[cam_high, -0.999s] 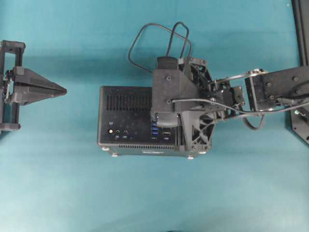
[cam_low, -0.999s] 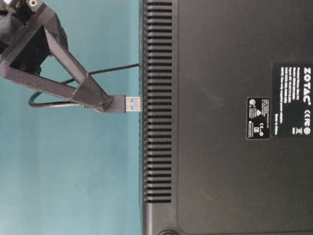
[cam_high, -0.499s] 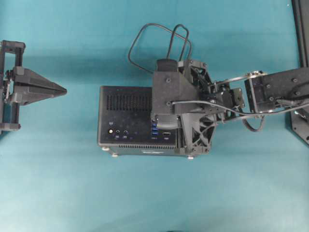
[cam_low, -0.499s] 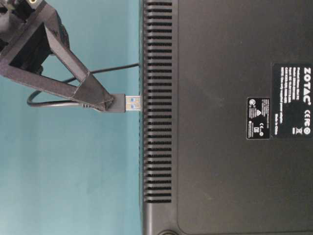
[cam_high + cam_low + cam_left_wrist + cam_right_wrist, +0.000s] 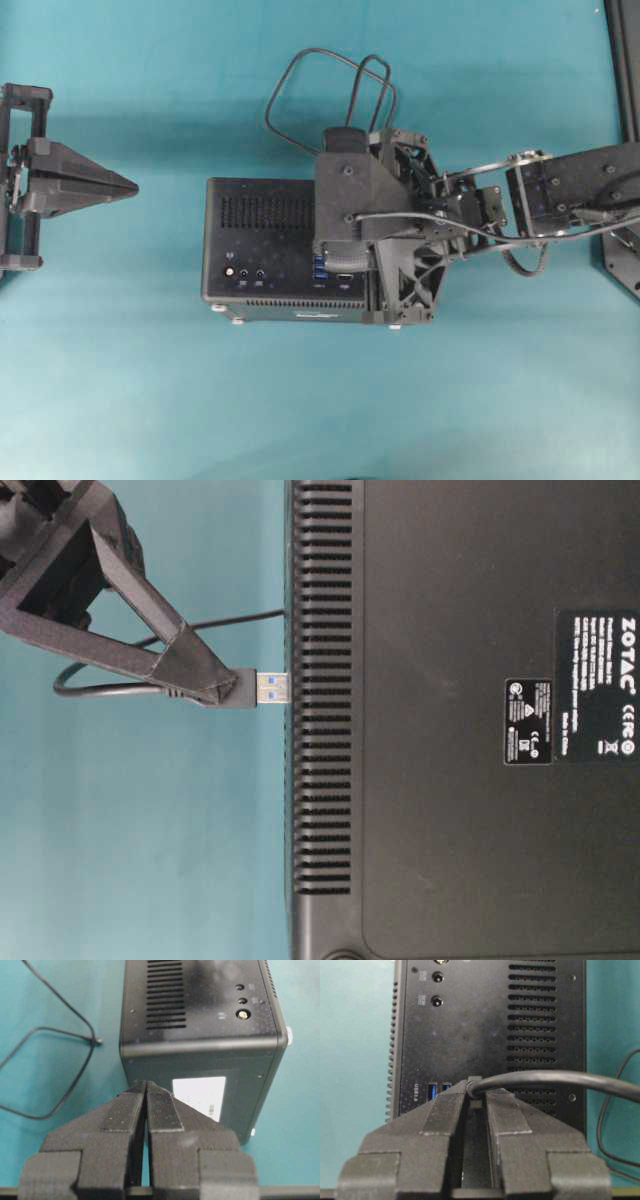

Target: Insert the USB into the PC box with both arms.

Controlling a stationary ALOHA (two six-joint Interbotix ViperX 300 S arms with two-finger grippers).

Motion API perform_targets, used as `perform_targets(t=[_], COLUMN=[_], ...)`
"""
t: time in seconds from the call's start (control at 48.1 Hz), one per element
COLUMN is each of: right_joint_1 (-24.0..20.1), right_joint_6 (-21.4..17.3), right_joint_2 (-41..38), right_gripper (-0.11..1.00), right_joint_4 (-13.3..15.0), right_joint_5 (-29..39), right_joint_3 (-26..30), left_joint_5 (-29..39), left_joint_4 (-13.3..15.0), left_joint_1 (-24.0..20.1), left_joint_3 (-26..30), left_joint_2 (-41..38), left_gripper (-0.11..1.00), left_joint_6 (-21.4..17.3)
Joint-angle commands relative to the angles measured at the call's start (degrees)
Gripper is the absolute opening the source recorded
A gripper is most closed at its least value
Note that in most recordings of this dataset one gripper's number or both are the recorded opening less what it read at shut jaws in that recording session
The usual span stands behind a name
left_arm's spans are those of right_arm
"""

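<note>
In the right wrist view, nearest to the camera, the right claw point(image 5: 475, 1110) is closed narrow on the black plug of the USB point(image 5: 475, 1091), and the cable leaves the plug to the right and falls away in a loop. This grip holds the plug at a slant to the claw, but I judge that the arm can push it forward as one stiff piece. Just beyond the fingertips is the port face of the PC box point(image 5: 490, 1025), with the blue ports point(image 5: 432, 1091) beside the plug. The table-level view shows the metal tip of the plug point(image 5: 272, 688) at the edge of the box, touching it or almost; whether it stands before a port I cannot tell.

Further away, the left claw point(image 5: 125, 186) is closed on nothing and hangs well apart from the left end of the box. Its tips point at that end, probably to brace the box against the push. The box lies on the teal table point(image 5: 150, 380).
</note>
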State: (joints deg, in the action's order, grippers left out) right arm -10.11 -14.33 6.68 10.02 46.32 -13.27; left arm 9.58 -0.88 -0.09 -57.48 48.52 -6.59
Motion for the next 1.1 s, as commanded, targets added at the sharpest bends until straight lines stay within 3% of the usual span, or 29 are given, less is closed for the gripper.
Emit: perform_targets(t=[0.0, 0.791, 1.082], right_joint_1=[-0.35, 2.02, -0.97], right_joint_6=[-0.88, -2.37, -2.72], right_joint_2=[0.35, 0.35, 0.26], right_gripper=[0.14, 0.14, 0.14], right_joint_4=[-0.26, 0.53, -0.53], right_joint_5=[0.00, -0.18, -0.26], right_joint_3=[0.18, -0.26, -0.26], left_joint_5=[-0.26, -0.35, -0.53], left_joint_4=[-0.09, -0.09, -0.09], left_joint_1=[-0.09, -0.09, 0.00], left_joint_3=[1.14, 1.14, 1.14], left_joint_2=[-0.26, -0.26, -0.26], left_gripper=[0.00, 0.00, 0.00], left_joint_6=[0.09, 0.09, 0.18])
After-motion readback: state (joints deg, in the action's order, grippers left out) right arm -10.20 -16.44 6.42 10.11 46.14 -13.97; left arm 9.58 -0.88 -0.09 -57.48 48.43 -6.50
